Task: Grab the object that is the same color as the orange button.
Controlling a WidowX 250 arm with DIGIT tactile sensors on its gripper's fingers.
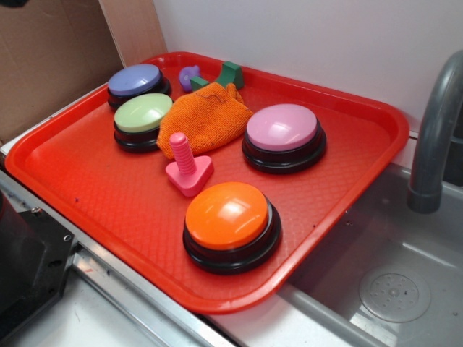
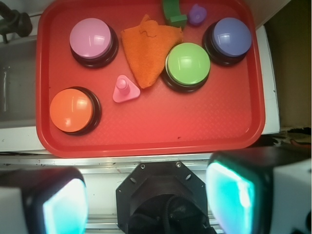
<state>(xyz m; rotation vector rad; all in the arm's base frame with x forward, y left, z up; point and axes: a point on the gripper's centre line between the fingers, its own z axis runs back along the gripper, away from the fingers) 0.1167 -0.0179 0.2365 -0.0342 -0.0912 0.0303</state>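
The object, a lumpy orange knitted cloth pouch (image 1: pixel 205 118) (image 2: pixel 147 52), lies on the red tray (image 1: pixel 101 195) (image 2: pixel 204 126) between the green and pink buttons. The orange button (image 1: pixel 231 224) (image 2: pixel 74 110), a glossy dome on a black base, stands near the tray's front edge. In the wrist view my gripper (image 2: pixel 148 200) hangs high above the robot's base, off the tray's near edge, well away from the pouch. Its two teal-padded fingers (image 2: pixel 63 207) stand wide apart with nothing between them. The gripper does not show in the exterior view.
On the tray also stand a pink button (image 1: pixel 283 135), a green button (image 1: pixel 142 119), a purple button (image 1: pixel 136 83), a pink bolt-like toy (image 1: pixel 188 166), a green block (image 1: pixel 224 74) and a small purple piece (image 1: pixel 189 75). A grey faucet (image 1: pixel 434 137) and sink (image 1: pixel 391 282) lie right.
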